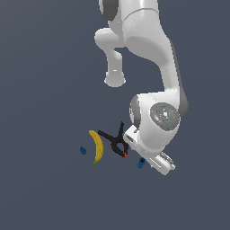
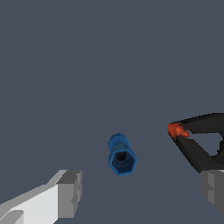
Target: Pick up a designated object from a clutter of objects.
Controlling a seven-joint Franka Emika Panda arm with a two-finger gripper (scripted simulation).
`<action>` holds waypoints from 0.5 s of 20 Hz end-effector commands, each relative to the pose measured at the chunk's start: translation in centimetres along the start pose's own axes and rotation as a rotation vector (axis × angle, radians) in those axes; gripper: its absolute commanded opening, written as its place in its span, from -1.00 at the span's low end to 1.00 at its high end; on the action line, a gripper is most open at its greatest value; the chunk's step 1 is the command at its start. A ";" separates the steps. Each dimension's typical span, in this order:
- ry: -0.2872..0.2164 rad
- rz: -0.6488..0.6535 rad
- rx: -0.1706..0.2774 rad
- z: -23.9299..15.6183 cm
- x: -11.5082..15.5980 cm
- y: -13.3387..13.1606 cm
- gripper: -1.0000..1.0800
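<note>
Below, the blue piece (image 2: 121, 154) lies between the hand's (image 2: 142, 190) spread fingers (image 2: 70, 192)

gripper (image 2: 142, 192) well above the table, fingers apparently apart

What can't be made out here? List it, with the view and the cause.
- Gripper: in the exterior view, fingers too small to make out well; in the wrist view, both fingers cut by the frame edge.
- Black spring clamp: wrist view, handles cut off by the edge.
- Blue piece beside the banana: exterior view, too small for its shape.
</note>
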State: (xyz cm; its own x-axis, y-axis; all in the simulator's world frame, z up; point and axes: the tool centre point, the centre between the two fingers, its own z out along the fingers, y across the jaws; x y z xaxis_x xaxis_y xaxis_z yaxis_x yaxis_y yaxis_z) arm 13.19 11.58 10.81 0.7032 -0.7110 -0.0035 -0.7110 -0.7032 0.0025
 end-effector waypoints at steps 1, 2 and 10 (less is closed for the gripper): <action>0.002 0.025 0.002 0.7 -0.1 -0.5 0.92; 0.002 0.032 0.002 0.9 -0.1 -0.6 0.92; 0.003 0.048 0.002 1.5 -0.2 -0.9 0.92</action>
State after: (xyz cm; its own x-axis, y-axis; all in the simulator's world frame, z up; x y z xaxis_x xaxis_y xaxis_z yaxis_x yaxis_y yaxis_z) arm 13.62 12.39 9.31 0.6688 -0.7435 -0.0010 -0.7435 -0.6688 0.0011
